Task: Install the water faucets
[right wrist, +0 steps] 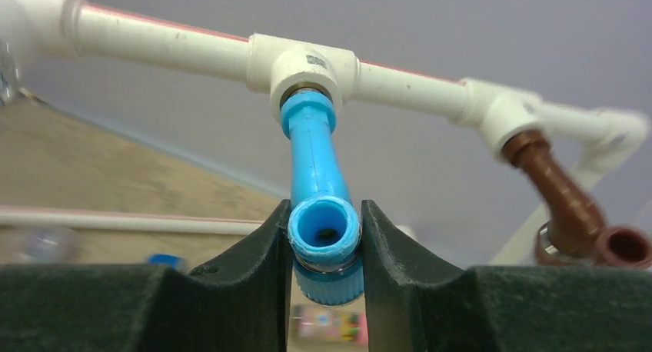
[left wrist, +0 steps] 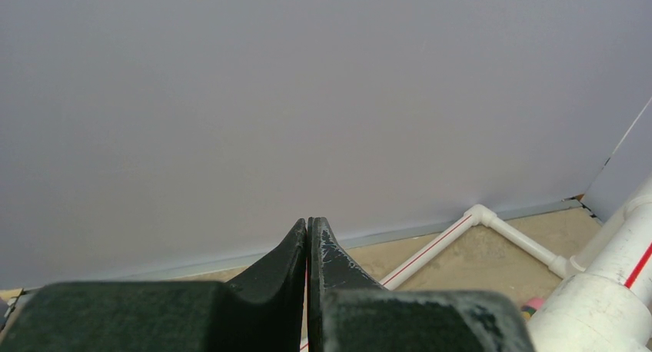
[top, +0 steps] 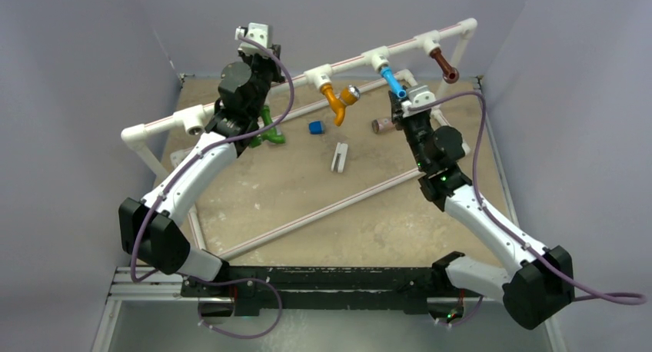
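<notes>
A raised white pipe rail (top: 254, 98) carries four water faucets. The orange one (top: 336, 102) hangs from a middle tee and the brown one (top: 444, 64) from the right tee. The blue faucet (right wrist: 314, 156) sits in its tee (right wrist: 305, 62), and my right gripper (right wrist: 324, 214) is shut on its open spout end, one finger on each side. A green faucet (top: 269, 129) hangs from the rail under my left arm. My left gripper (left wrist: 308, 223) is shut on nothing, held high and pointing at the back wall.
A small blue cube (top: 315, 127), a white clip piece (top: 339, 157) and a brown cylinder with a pink cap (top: 382, 125) lie on the tan table. A low pipe (top: 323, 211) runs diagonally across it. The rail's left tee (top: 192, 120) holds nothing. Grey walls close in on both sides.
</notes>
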